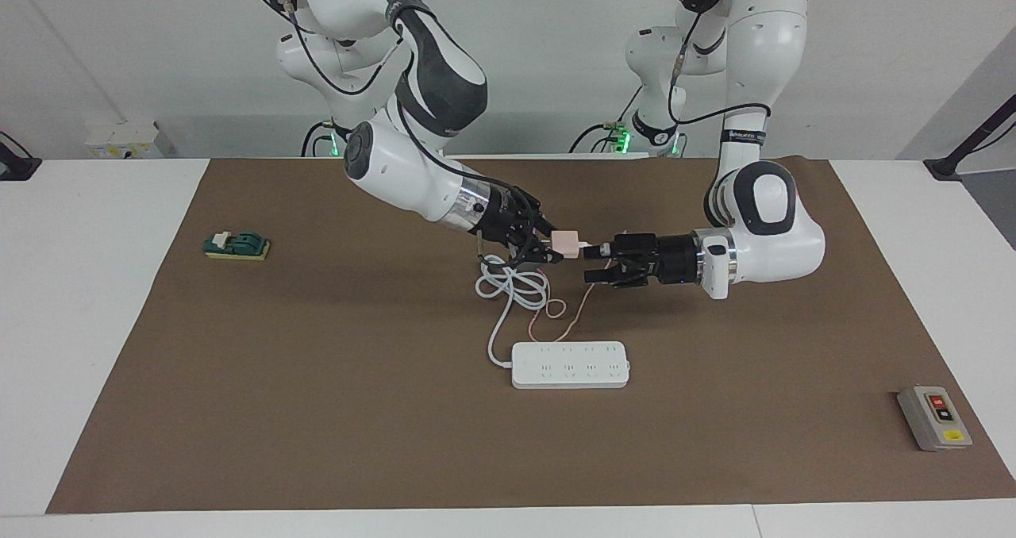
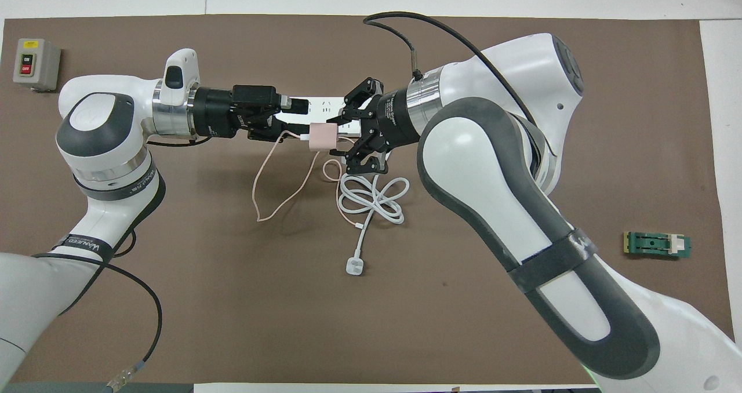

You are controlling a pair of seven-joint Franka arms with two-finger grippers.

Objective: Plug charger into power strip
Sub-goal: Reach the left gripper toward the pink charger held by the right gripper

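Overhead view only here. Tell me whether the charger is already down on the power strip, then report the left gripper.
Observer: Not down. From the facing view, the right gripper holds the charger up in the air, with bare mat showing between it and the power strip, which lies flat with nothing plugged in.
Operator: Now the left gripper.
Observer: The left gripper is open at the charger's height, one fingertip above the other, beside the cable end. I cannot tell whether it touches.
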